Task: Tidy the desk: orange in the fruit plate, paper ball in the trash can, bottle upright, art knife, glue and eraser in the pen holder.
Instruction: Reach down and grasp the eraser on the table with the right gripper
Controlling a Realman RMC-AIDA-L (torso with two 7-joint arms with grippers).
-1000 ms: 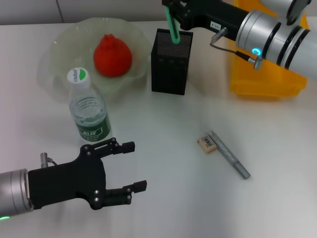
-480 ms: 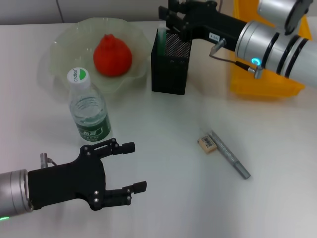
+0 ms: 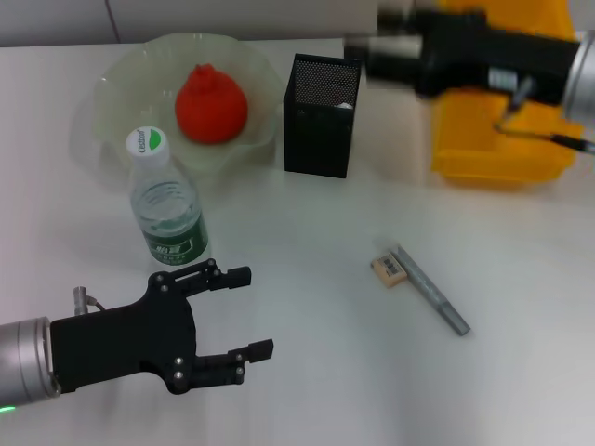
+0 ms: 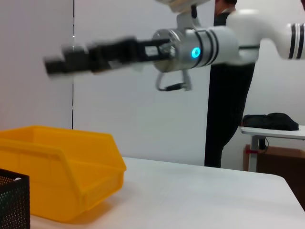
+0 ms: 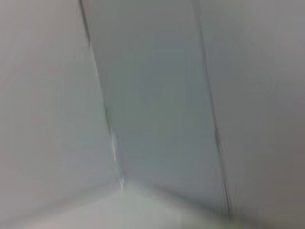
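The orange (image 3: 211,102) lies in the pale green fruit plate (image 3: 112,88) at the back left. In front of the plate the bottle (image 3: 165,212) stands upright. The black mesh pen holder (image 3: 322,114) is at the back centre; the glue does not show. My right gripper (image 3: 372,46) is blurred in the air just right of the holder's top, and shows far off in the left wrist view (image 4: 62,64). The eraser (image 3: 389,268) and the grey art knife (image 3: 430,290) lie side by side on the desk. My left gripper (image 3: 260,310) rests open and empty at the front left. The paper ball is out of view.
A yellow bin (image 3: 497,121) stands at the back right, under the right arm; the left wrist view shows the bin (image 4: 62,186) beside a corner of the pen holder (image 4: 12,200). The right wrist view shows only a blurred wall.
The right gripper held a green stick over the pen holder, lowered it inside, and has now pulled away to the right without it. The left arm has not moved.
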